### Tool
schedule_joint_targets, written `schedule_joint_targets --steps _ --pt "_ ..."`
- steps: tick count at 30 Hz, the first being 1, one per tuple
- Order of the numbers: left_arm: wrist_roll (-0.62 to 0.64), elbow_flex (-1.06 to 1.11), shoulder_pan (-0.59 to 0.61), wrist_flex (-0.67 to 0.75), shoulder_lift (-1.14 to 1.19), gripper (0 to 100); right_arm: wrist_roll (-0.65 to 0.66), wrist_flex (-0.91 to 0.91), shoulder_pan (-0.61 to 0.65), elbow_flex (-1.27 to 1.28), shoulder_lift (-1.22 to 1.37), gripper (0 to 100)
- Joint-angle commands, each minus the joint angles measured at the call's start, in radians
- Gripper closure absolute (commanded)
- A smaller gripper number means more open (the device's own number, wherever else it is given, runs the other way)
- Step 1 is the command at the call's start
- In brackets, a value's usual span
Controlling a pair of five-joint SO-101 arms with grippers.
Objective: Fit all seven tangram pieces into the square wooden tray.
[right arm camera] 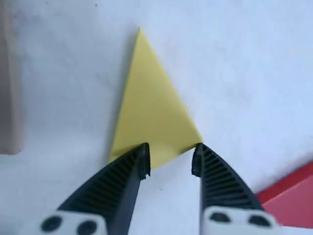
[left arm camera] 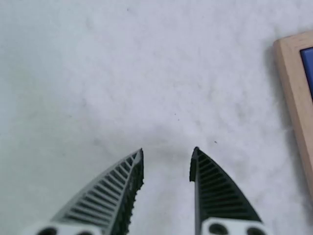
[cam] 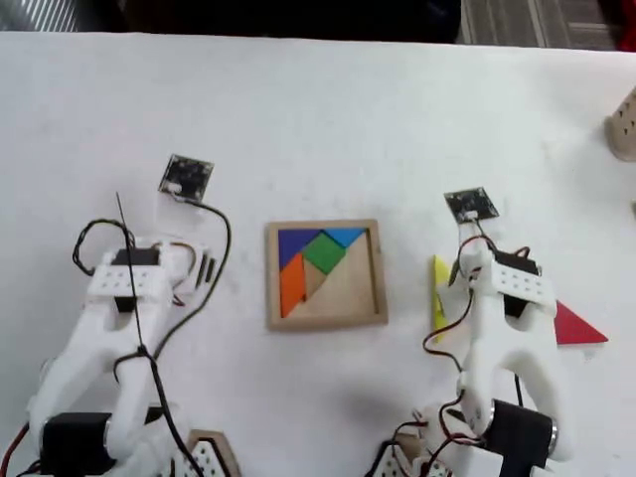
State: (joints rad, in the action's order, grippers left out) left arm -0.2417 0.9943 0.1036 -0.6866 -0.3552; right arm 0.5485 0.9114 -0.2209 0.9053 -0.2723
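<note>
While the left gripper hangs open over bare table just beside the tray, the right gripper is spread open too, its tips flanking one edge of the yellow triangle. That triangle lies flat outside the tray, on its right side, with the red triangle farther out. Blue piece, green piece and orange piece already sit in the tray's upper left.

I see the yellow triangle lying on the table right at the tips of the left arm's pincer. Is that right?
Not quite: it is the right arm's pincer, not the left's. The right wrist view shows the yellow triangle lying on the table right at that pincer's open tips. The left pincer faces bare table beside the wooden tray.
</note>
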Motion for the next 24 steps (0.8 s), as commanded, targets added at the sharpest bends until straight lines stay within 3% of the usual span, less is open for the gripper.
schedule_joint_targets --steps 1,10,13,17,20,24 --pt "-0.009 -0.005 0.005 0.014 -0.036 83 -0.072 -0.001 0.015 -0.054 -0.018 86.2" --pt "-0.009 -0.005 0.005 0.018 -0.036 83 -0.328 0.176 -0.061 -0.141 -0.025 84.9" --pt "-0.009 -0.005 0.005 0.018 -0.036 83 -0.393 0.168 -0.053 -0.144 -0.018 77.5" --pt "-0.009 -0.005 0.005 0.018 -0.036 83 -0.4 0.09 0.028 -0.094 -0.007 67.5" --pt "-0.009 -0.005 0.005 0.018 -0.036 83 -0.4 0.015 0.085 -0.072 0.044 68.0" --pt "-0.009 -0.005 0.005 0.017 -0.036 83 -0.4 0.042 0.064 -0.152 0.128 70.2"
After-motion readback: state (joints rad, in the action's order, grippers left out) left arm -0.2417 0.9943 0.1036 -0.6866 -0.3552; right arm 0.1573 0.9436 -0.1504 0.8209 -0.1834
